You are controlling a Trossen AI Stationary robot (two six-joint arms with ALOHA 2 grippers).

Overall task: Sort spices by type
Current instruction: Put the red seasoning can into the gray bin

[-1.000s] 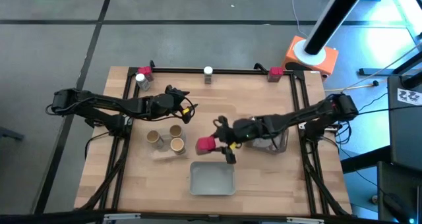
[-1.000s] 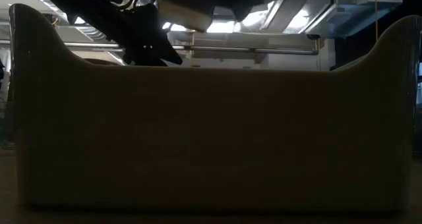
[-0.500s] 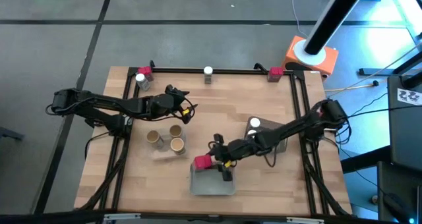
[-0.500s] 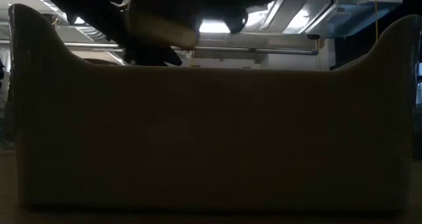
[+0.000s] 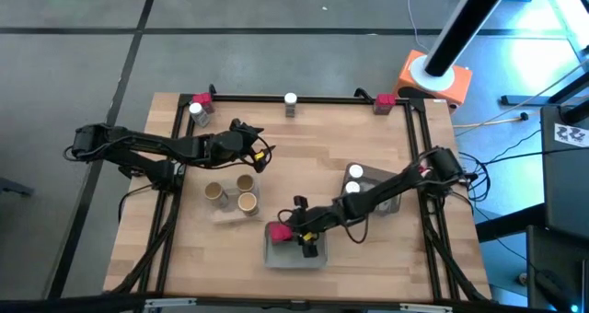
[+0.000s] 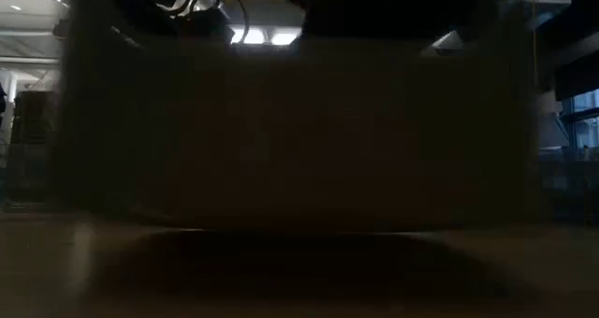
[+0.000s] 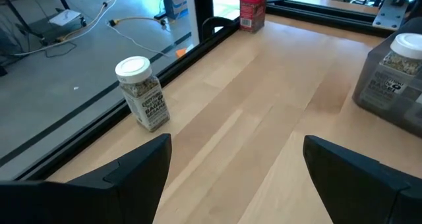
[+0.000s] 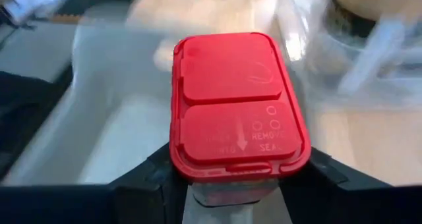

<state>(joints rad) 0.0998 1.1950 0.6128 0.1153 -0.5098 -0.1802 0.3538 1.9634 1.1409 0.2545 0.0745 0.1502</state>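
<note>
Right claw around red packet

Bare wood lies open across the middle of the light wooden table, while three tan cork-coloured cylinders crowd its left part, the grey shallow tray blocks the front centre, and two white-lidded clear jars stand rightward.

Red-lidded packet; 3 tan cylinders; white-lidded jar; grey tray.
</note>
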